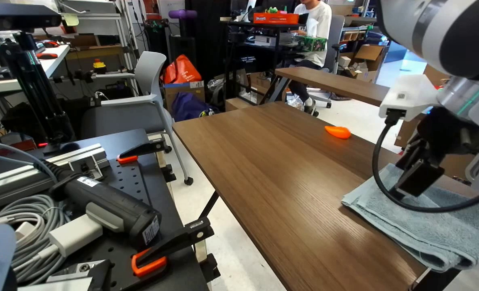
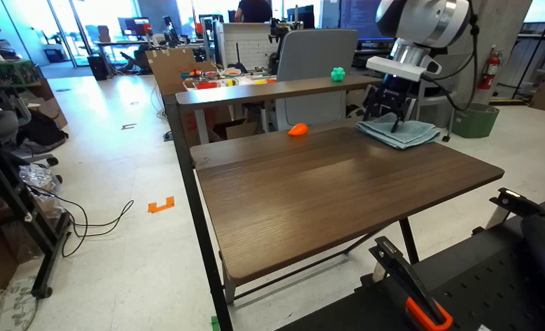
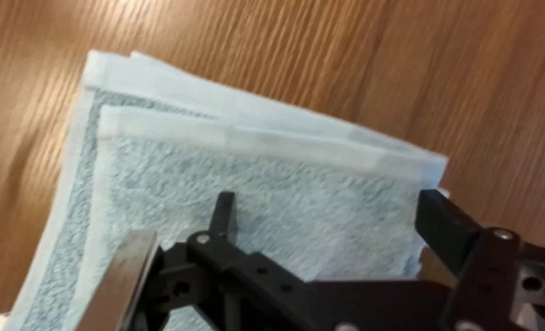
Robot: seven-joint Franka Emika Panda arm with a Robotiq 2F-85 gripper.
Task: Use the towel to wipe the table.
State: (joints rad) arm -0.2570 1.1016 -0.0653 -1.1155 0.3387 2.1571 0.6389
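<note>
The pale blue-grey towel [image 1: 457, 230] lies folded in layers at one end of the brown table [image 1: 271, 161], and a corner of it hangs past the edge. In an exterior view the same towel [image 2: 417, 133] is slightly raised beneath the arm. My gripper [image 3: 328, 200] is open and pointed down at the cloth, its jaws wide apart. In the wrist view the left fingertip [image 3: 225, 204] is over the towel's middle, while the right one is by its side edge. Whether the fingertips press on the cloth, I cannot tell. Towel fills the gap between them, ungripped.
An orange object [image 1: 338, 132] rests near the table's long side. Beyond that side runs a raised brown shelf [image 2: 272, 91] bearing a green knobbly toy [image 2: 338, 74]. A black bench with clamps [image 1: 150, 262] stands along the opposite side. My arm's black cable loops low over the towel.
</note>
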